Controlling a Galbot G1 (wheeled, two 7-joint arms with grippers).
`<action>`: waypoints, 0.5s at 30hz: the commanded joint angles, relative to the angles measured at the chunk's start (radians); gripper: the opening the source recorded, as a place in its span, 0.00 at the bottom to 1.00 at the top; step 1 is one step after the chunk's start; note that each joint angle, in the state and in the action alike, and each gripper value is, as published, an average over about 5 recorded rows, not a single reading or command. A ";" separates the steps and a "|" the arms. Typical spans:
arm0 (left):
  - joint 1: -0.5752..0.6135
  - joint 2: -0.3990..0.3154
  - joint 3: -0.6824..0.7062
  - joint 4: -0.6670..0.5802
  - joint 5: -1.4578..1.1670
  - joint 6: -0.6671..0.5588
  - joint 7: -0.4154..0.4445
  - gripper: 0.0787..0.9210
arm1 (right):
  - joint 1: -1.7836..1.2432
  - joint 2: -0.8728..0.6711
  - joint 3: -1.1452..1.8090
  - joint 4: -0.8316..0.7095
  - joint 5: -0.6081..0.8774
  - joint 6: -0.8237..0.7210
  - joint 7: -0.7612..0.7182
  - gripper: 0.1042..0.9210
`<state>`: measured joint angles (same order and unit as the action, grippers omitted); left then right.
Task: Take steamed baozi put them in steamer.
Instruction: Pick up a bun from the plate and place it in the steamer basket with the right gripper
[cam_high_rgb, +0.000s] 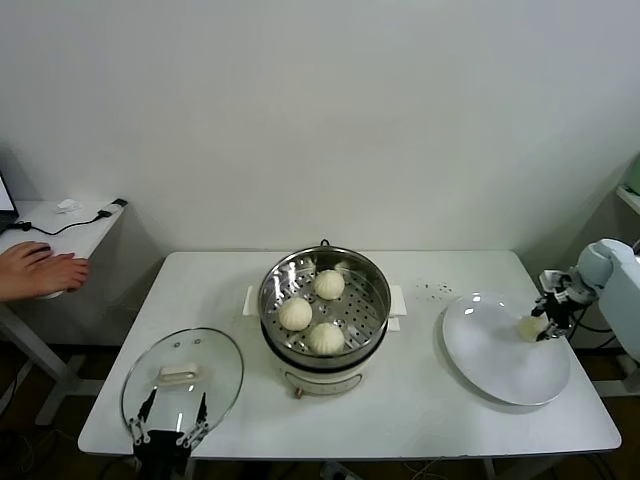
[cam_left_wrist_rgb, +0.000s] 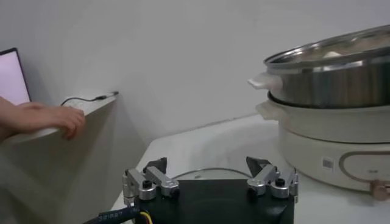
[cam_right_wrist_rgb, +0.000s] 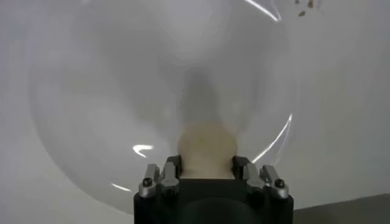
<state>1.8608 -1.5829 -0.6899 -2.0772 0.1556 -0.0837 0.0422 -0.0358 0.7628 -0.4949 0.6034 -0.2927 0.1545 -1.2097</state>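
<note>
Three cream-white baozi (cam_high_rgb: 329, 284) (cam_high_rgb: 295, 314) (cam_high_rgb: 326, 338) lie on the perforated tray inside the steel steamer (cam_high_rgb: 268, 300) at the table's middle. My right gripper (cam_high_rgb: 545, 318) is at the right edge of the white plate (cam_high_rgb: 500, 365), shut on a fourth baozi (cam_high_rgb: 531, 328). In the right wrist view the baozi (cam_right_wrist_rgb: 207, 146) sits between the fingers (cam_right_wrist_rgb: 172, 169), just over the plate (cam_right_wrist_rgb: 91, 109). My left gripper (cam_high_rgb: 170, 425) is parked open and empty at the table's front left. The left wrist view shows the gripper (cam_left_wrist_rgb: 207, 165) and the steamer's wall (cam_left_wrist_rgb: 341, 85).
A round glass lid (cam_high_rgb: 185, 375) with a white handle lies flat at the front left, under my left gripper. A person's hand (cam_high_rgb: 40, 270) rests on a side table to the left. Small dark specks (cam_high_rgb: 432, 290) lie behind the plate.
</note>
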 joint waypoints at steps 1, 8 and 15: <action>0.002 0.002 0.010 -0.002 -0.004 -0.006 0.002 0.88 | 0.234 -0.072 -0.363 0.249 0.424 -0.147 -0.011 0.56; 0.011 0.010 0.058 -0.010 0.005 -0.011 0.001 0.88 | 0.649 0.045 -0.820 0.366 0.780 -0.285 -0.004 0.58; 0.004 0.022 0.124 -0.015 0.010 -0.017 -0.009 0.88 | 0.855 0.187 -1.035 0.472 1.046 -0.388 0.049 0.60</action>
<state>1.8726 -1.5680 -0.6379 -2.0889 0.1617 -0.0984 0.0382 0.4409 0.8109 -1.0935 0.8925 0.3024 -0.0735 -1.1999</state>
